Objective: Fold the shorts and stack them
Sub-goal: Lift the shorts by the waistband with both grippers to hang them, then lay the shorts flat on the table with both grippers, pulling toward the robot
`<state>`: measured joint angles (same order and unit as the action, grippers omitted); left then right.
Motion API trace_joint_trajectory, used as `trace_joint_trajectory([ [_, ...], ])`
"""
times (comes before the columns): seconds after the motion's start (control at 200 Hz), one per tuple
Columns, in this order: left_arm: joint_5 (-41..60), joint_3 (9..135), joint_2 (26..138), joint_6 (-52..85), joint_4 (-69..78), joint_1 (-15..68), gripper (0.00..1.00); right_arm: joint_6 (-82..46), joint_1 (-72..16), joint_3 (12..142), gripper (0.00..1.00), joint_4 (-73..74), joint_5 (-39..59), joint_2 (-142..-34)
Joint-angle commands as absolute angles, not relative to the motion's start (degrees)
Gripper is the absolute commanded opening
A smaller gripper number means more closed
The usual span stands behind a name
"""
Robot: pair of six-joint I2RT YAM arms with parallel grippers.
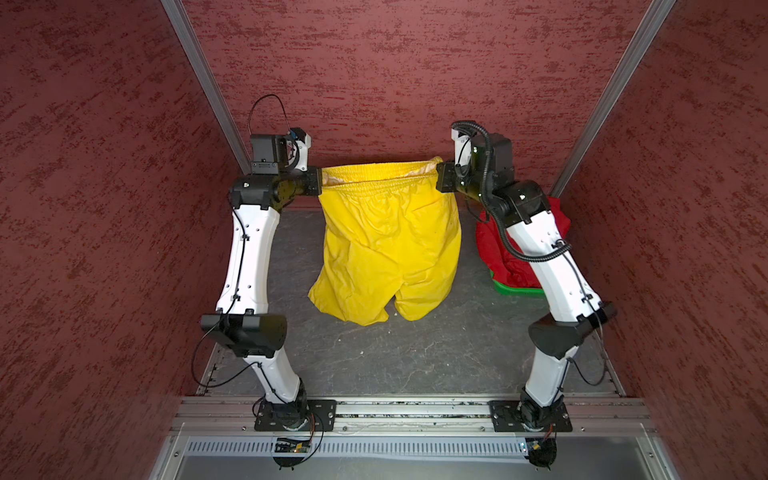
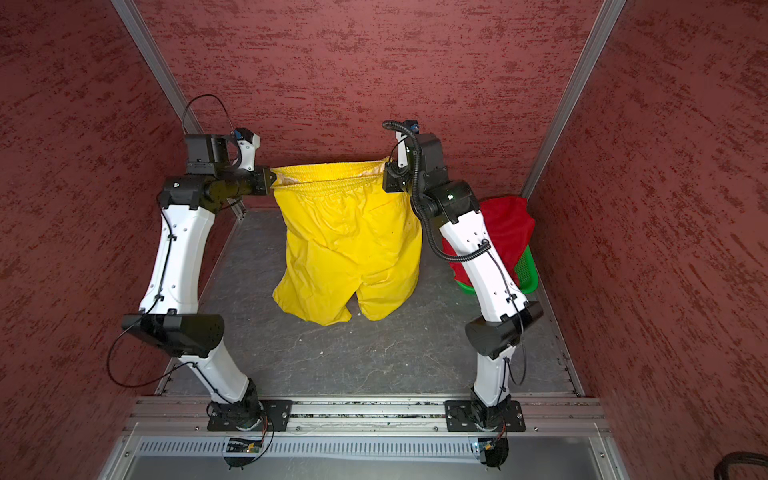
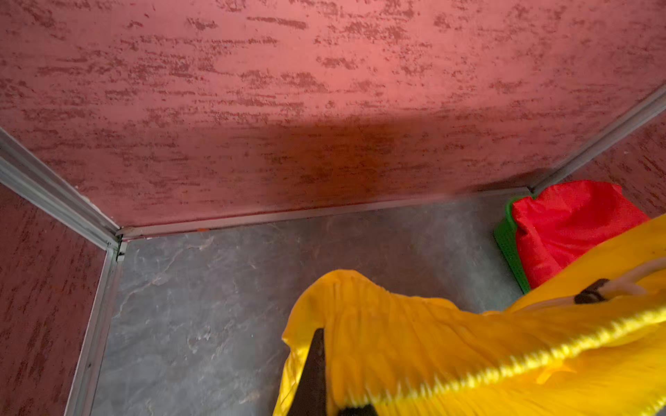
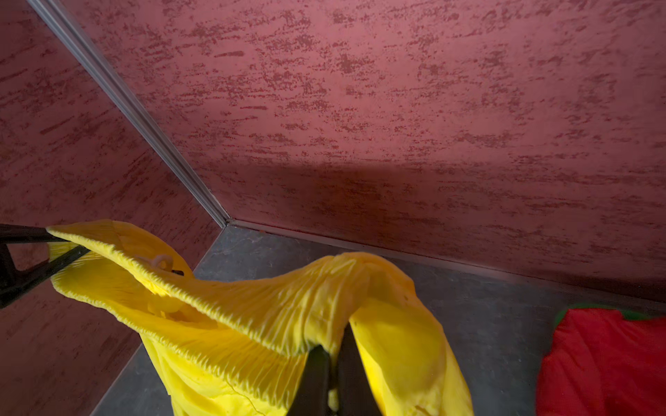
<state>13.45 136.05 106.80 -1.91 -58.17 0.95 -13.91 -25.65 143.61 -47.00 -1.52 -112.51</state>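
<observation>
Nothing is folded: left gripper and right gripper clench the hanging bright yellow fabric shorts mid-frame; red fabric shorts fill the green plastic basket, right.

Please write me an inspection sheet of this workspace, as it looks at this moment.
Surface: grey marbled table, few pale specks.
Job's things: yellow shorts hang by the waistband between both grippers; red shorts lie heaped over a green basket, far right corner.
Clutter: nothing seen.
Grippers: left gripper shut on the waistband's left end; right gripper shut on its right end.
Cables: black cable loops above the left wrist; corrugated hose follows the right arm.
Surroundings: red textured walls, aluminium rails in front.
</observation>
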Motion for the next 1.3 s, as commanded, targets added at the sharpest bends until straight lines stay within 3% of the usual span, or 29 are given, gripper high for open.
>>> trace_joint_trajectory([
  [0.0,11.09,151.10,110.10,-0.33,-56.36,-0.14,0.00,-16.06,-21.17,159.01,0.00,-40.22,2.03,-117.07],
  [0.08,11.98,154.90,110.14,-0.66,-55.64,0.08,0.00,-14.60,-20.92,163.91,0.00,-39.42,3.30,-118.62],
  [0.17,11.61,145.67,103.13,-3.49,-52.85,1.71,0.00,-13.40,-20.95,156.59,0.00,-41.08,4.61,-113.59],
  [0.376,7.71,91.59,75.08,-9.13,-32.20,4.91,0.01,-13.57,-21.01,105.73,0.00,-34.35,5.55,-90.56],
  [0.541,4.18,67.07,66.14,-7.47,-35.35,5.52,0.04,-19.62,-21.01,72.93,0.00,-21.57,5.81,-76.71],
  [0.686,1.33,57.50,67.49,-3.08,-39.66,6.12,0.04,-24.15,-21.02,58.78,0.00,-18.48,8.77,-75.83],
  [0.962,-1.84,54.77,71.70,10.93,-50.15,16.15,0.08,-27.72,-23.18,49.43,0.00,-27.47,10.13,-75.49],
  [1.032,-2.59,54.75,72.43,15.84,-53.26,19.22,0.21,-28.50,-23.85,47.64,0.00,-29.95,10.82,-74.29],
  [1.097,-3.52,54.76,72.79,20.64,-56.38,21.93,0.43,-29.19,-24.09,47.23,0.18,-32.47,11.96,-73.30],
  [1.147,-2.55,54.42,71.92,22.93,-57.04,24.10,0.51,-29.89,-24.18,47.96,0.32,-34.63,12.40,-72.27],
  [1.297,2.15,54.73,66.90,27.49,-59.20,25.67,0.79,-30.23,-24.17,54.78,0.44,-39.47,12.99,-68.97],
])
